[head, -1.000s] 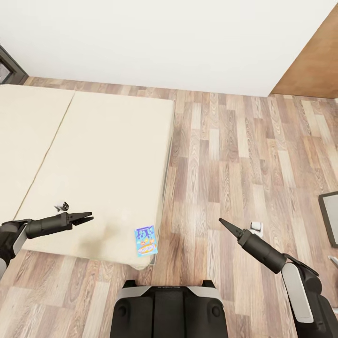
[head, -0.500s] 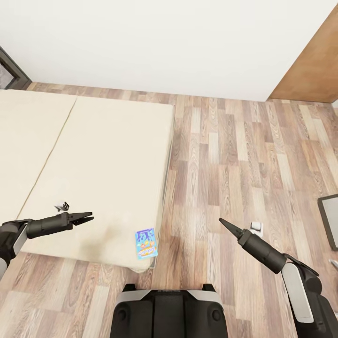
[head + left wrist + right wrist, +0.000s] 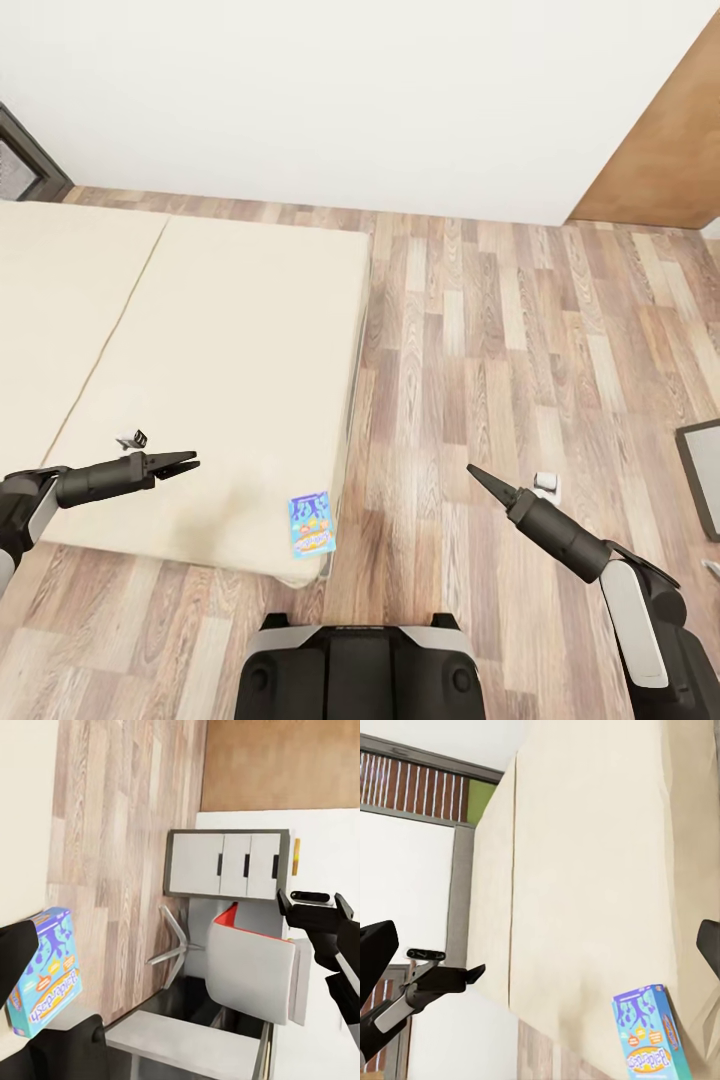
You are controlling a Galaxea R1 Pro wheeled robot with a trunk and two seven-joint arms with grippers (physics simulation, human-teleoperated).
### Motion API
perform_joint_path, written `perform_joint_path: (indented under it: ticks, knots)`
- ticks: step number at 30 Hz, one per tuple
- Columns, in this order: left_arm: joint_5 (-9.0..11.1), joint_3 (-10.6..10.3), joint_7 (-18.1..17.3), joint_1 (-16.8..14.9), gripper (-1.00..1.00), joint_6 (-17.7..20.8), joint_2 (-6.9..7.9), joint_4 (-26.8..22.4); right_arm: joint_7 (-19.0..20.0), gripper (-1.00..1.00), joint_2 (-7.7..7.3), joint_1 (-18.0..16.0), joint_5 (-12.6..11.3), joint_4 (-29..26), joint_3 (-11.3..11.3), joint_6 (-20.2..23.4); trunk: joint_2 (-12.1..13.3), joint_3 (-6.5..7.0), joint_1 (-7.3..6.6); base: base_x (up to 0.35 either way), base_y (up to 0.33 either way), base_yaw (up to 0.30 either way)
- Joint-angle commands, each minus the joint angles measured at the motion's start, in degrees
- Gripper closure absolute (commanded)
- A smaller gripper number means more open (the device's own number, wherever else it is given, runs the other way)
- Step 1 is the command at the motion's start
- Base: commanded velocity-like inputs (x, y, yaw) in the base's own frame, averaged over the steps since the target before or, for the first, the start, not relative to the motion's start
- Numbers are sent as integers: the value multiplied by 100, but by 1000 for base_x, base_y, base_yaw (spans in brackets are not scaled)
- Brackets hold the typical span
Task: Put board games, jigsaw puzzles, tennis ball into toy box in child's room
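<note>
Head view: small blue board game [image 3: 311, 524] lies at the bed's [image 3: 200, 350] near corner, between both arms. Left gripper [image 3: 185, 463] looks open over the mattress; right gripper [image 3: 475, 474], above the wood floor [image 3: 480, 330], tapers to a point, holding nothing.

Left wrist view: board game [image 3: 43, 971] on the bed's edge, across the floor from a white drawer unit [image 3: 225, 864].

Right wrist view: board game [image 3: 652, 1033] on the bed's [image 3: 585, 870] edge.

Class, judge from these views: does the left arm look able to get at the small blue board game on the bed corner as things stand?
Probably yes: the left gripper hangs over the bed with bare mattress between it and the blue board game, and both grippers carry nothing.
</note>
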Motion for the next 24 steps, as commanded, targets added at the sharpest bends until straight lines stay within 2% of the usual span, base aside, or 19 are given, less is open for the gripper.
perform_joint_path:
  ticks: [1,24]
  knots:
    - [-5,1,-23,-2,-100,64,1,0,3,-100,0,-3,-16,-1,-2,33,-8,4,4,0,0,0]
    - [1,1,-23,-2,-100,59,0,0,-13,-100,0,-3,-11,-1,4,33,-8,221,3,0,0,0]
